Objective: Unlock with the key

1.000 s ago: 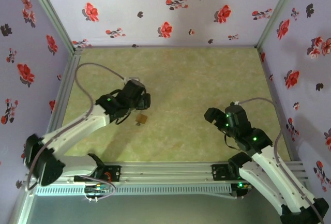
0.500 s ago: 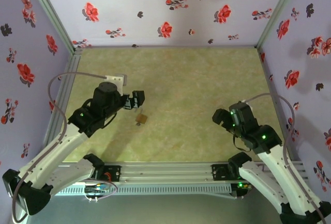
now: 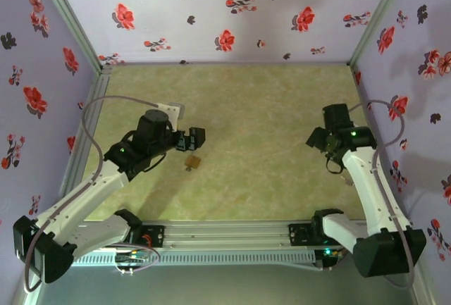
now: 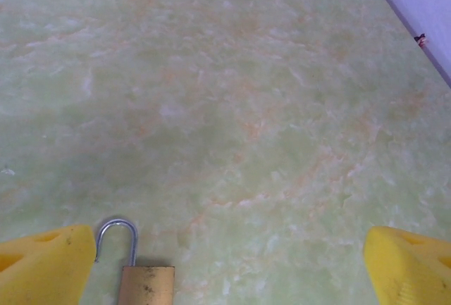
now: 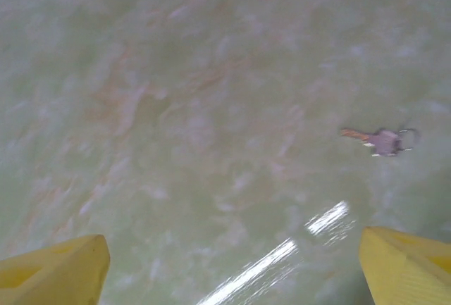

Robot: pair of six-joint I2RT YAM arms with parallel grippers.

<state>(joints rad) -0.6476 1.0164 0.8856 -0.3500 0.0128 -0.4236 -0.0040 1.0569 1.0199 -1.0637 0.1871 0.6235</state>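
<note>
Found lavender walls [image 3: 211, 9] printed with red and dark flowers on three sides, closing in a pale green marbled counter [image 3: 282, 101]. Saw the left arm [image 3: 91, 192] reaching from the near-left corner toward the counter's left middle, and the right arm [image 3: 370, 192] rising along the right wall and bending inward.

Caught the left tool [image 3: 192, 138] with its jaws spread wide, clamped on nothing, poised just behind the padlock [image 3: 192, 161]. From the left wrist, made out two yellow fingers [image 4: 42, 263] at the bottom corners, far apart. Saw the brass padlock lying flat between them, just beside the left one, its silver shackle [image 4: 116, 238] pointing away. Could not tell whether the shackle was latched.

Caught the right tool [image 3: 317, 138] likewise parted and empty over the counter's right side. From the right wrist, saw its fingers [image 5: 405, 263] equally wide apart. Spotted the key [image 5: 380, 140] lying flat on bare counter beyond the right finger, touched by nothing, with a small ring [image 5: 407, 134] at its outer end. Placed key and padlock well apart, each under a different tool.
</note>
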